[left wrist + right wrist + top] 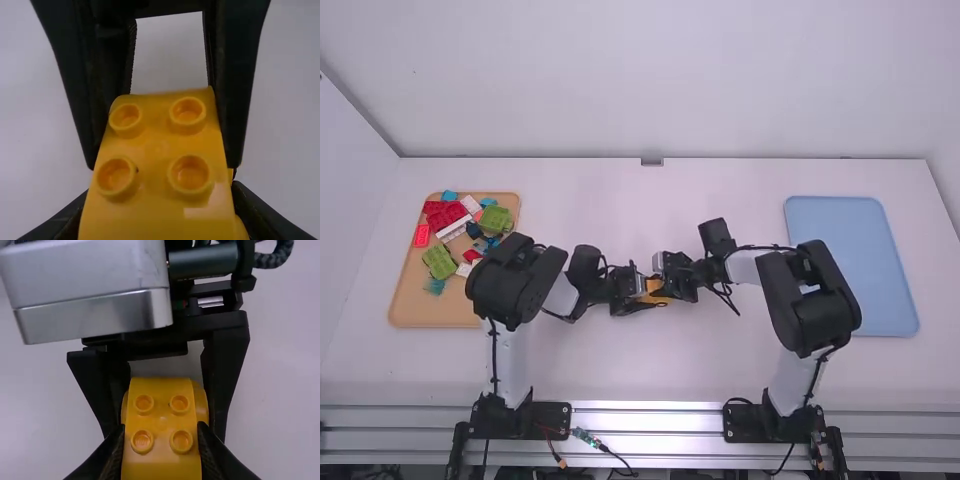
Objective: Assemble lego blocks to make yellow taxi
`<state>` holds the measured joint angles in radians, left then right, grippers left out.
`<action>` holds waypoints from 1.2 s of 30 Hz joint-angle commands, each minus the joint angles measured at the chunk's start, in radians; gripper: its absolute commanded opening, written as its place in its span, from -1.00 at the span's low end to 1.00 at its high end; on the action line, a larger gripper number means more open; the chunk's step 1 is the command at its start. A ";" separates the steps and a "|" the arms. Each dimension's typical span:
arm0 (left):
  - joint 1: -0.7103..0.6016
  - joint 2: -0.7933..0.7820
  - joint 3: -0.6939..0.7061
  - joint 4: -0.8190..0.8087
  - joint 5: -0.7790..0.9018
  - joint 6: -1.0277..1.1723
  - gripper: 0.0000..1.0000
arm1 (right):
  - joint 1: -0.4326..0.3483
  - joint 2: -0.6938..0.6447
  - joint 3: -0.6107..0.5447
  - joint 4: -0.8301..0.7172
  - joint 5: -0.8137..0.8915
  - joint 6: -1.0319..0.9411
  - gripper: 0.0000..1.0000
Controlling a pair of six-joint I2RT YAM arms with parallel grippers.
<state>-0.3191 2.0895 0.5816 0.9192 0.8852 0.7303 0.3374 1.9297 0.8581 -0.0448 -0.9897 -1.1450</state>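
Left gripper (644,294) and right gripper (665,287) — both clamped on the same yellow toy block (161,455) — face each other over the table (620,365).

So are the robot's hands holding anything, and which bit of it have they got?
Yes, a yellow Lego piece. The left gripper and right gripper pinch it by its sides, at opposite ends.

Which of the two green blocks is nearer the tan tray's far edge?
The right green block. The left green block lies closer to the near edge of the tan tray.
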 commanded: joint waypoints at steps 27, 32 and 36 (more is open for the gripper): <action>0.033 0.006 0.034 -0.172 -0.051 0.086 -0.72 | -0.031 0.015 -0.041 0.076 -0.027 0.007 -1.00; 0.038 -0.002 0.019 -0.146 -0.045 0.089 -0.74 | -0.035 0.015 -0.068 0.141 -0.035 0.047 -1.00; 0.038 -0.003 -0.003 -0.105 -0.033 0.089 -0.71 | -0.035 0.015 -0.075 0.161 -0.035 0.049 -1.00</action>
<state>-0.2897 2.0781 0.6090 0.8268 0.9043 0.7830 0.3027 1.9297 0.7933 0.1162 -1.0149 -1.1091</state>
